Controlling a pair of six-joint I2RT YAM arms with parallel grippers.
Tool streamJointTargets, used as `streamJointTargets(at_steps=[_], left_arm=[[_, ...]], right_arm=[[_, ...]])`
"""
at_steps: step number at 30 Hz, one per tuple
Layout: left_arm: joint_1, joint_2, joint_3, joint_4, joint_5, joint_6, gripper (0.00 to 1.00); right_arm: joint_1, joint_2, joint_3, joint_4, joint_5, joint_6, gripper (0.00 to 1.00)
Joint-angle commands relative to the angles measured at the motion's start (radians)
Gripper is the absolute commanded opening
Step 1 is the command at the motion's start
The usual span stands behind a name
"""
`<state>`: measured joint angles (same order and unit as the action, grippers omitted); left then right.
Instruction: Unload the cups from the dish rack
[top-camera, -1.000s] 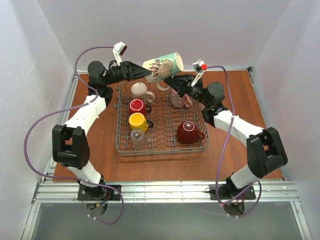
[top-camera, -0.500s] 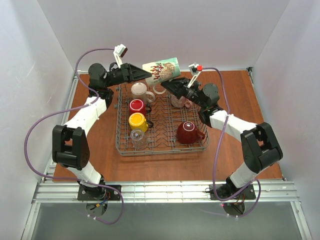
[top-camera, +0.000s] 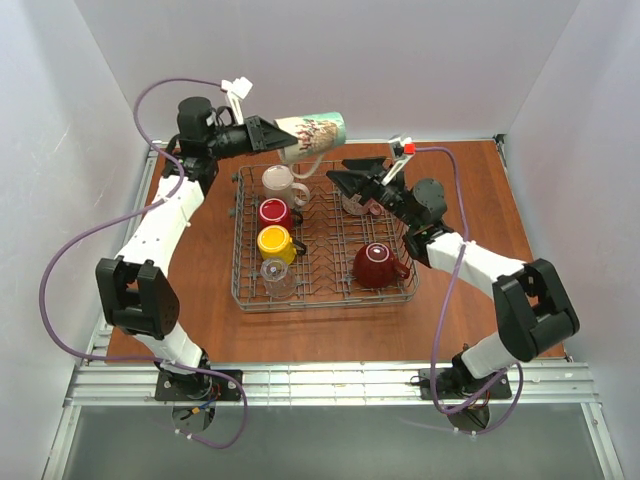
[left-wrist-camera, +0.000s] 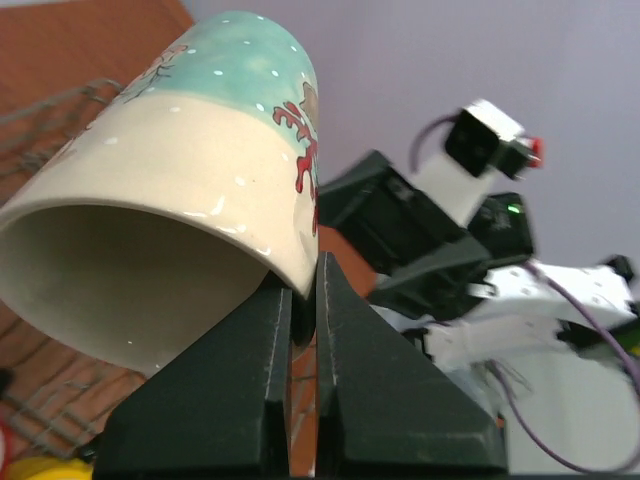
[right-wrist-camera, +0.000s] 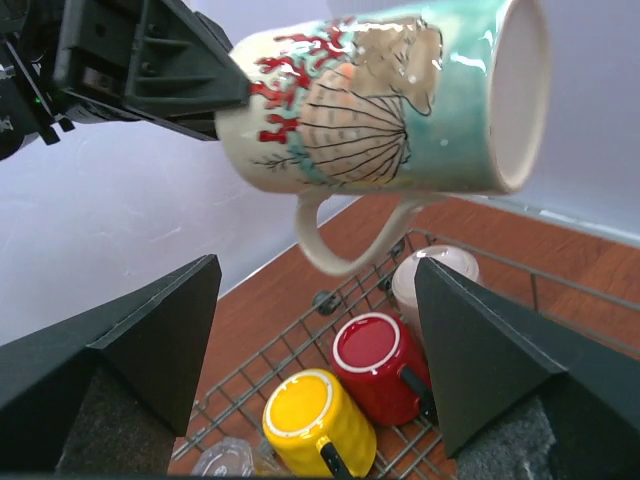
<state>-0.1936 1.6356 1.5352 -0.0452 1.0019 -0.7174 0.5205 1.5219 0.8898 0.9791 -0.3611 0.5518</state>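
Six cups (top-camera: 275, 242) sat in the dish rack (top-camera: 330, 303). Your left gripper (left-wrist-camera: 305, 275) pinched the rim of the seventh, a beige-and-teal mug (top-camera: 315, 133), on its side in the air above the rack's far edge. Your right gripper (top-camera: 338, 170) gaped wide just below its handle, not touching.

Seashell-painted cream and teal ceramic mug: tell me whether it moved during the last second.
Yes. The mug, pinched in the left gripper, shifted left in the top view, toward the grey wire dish rack's far left corner.
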Motion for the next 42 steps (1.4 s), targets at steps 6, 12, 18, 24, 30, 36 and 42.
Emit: streamJointTargets(at_steps=[6, 12, 18, 24, 30, 36, 42], left_arm=[[0.056, -0.075, 0.253, -0.459, -0.422, 0.665, 0.0], [0.082, -0.109, 0.301, -0.66, -0.748, 1.044, 0.0], [0.176, -0.079, 0.331, -0.814, -0.946, 1.276, 0.0], [0.243, 0.022, 0.408, -0.981, -1.052, 1.473, 0.0], [0.255, 0.122, 0.401, -1.163, -1.056, 1.628, 0.0], [0.272, 0.244, 0.477, -1.346, -1.008, 1.722, 0.0], [0.272, 0.294, 0.47, -1.345, -1.031, 1.779, 0.0]], right_arm=[[0.006, -0.149, -0.049, -0.078, 0.108, -0.141, 0.81], [0.009, -0.221, -0.006, -0.327, 0.132, -0.257, 0.83], [0.013, -0.292, -0.012, -0.424, 0.142, -0.366, 0.85], [0.018, -0.325, -0.031, -0.471, 0.134, -0.438, 0.85], [0.021, -0.338, -0.051, -0.479, 0.126, -0.463, 0.85], [0.024, -0.347, -0.06, -0.484, 0.123, -0.477, 0.85], [0.029, -0.353, -0.066, -0.485, 0.133, -0.486, 0.85]])
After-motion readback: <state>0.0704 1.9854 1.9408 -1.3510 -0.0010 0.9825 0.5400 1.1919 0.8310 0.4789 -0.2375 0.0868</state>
